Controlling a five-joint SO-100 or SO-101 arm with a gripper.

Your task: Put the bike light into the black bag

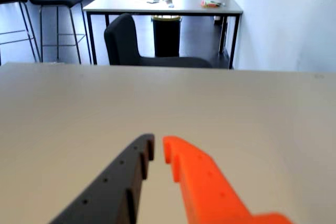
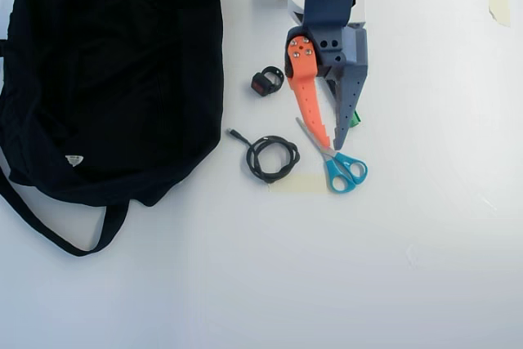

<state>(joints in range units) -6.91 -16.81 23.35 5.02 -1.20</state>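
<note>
White table (image 2: pixel 425 226) carries everything in the overhead view. Filling its upper left lies the black bag (image 2: pixel 106 71), its strap looping below. Just right of the bag sits the bike light (image 2: pixel 265 82), beside the orange finger. The gripper (image 2: pixel 332 145) hangs with fingertips nearly together, holding nothing, over the blades of blue-handled scissors (image 2: pixel 339 165). A coiled black cable (image 2: pixel 271 158) rests between bag and scissors. Beyond the table edge, the wrist view shows chairs and another table (image 1: pixel 157 4).

Legible text: none recorded in either view. One small white label (image 2: pixel 74 160) is sewn on the black bag (image 2: pixel 106 71); its marking is too small to be read. No brands, numbers or signs are discernible elsewhere.
</note>
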